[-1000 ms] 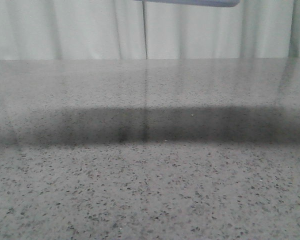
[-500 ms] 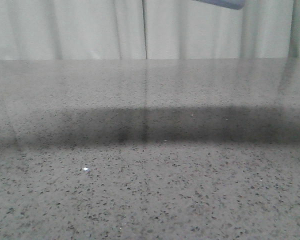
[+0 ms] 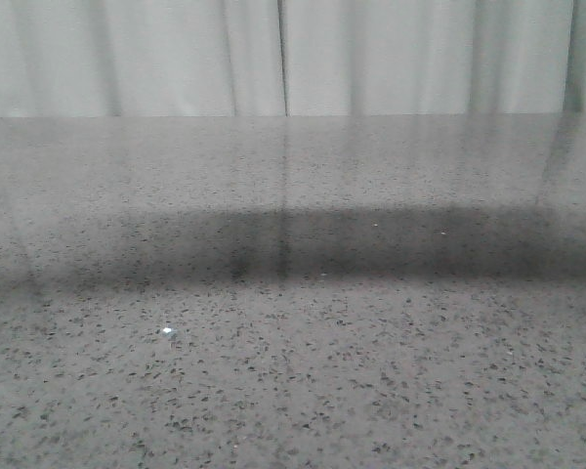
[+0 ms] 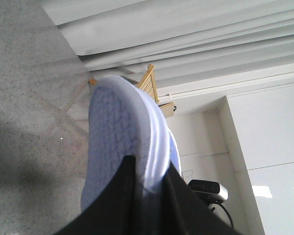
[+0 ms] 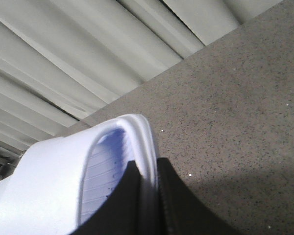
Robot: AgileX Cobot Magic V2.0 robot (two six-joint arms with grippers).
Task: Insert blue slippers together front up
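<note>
Three views of a two-armed robot at a speckled grey bench (image 3: 293, 391). The front view shows only the bench surface and pale curtains (image 3: 176, 54) behind it; no arm or slipper appears there, so both are likely held above what that camera sees.

In the left wrist view, the left pincer (image 4: 148, 176) is clenched on the sole edge of one pale blue slipper (image 4: 115, 142). The slipper rises straight out from between the black fingers (image 4: 118, 196), its patterned underside turned toward the bench side of the pincer. Beyond the slipper's far tip are a wooden slatted object (image 4: 148, 84), a white wall, and a small black device (image 4: 208, 190) far off in the background.

In the right wrist view, the right pincer (image 5: 148, 171) is clenched on the rim of the other slipper (image 5: 63, 186), whose ribbed footbed (image 5: 105, 176) faces the camera. The bench lies beyond the pincer, well apart.

Each slipper is gripped by its edge, probably so the broad faces stay free to be pressed together.
</note>
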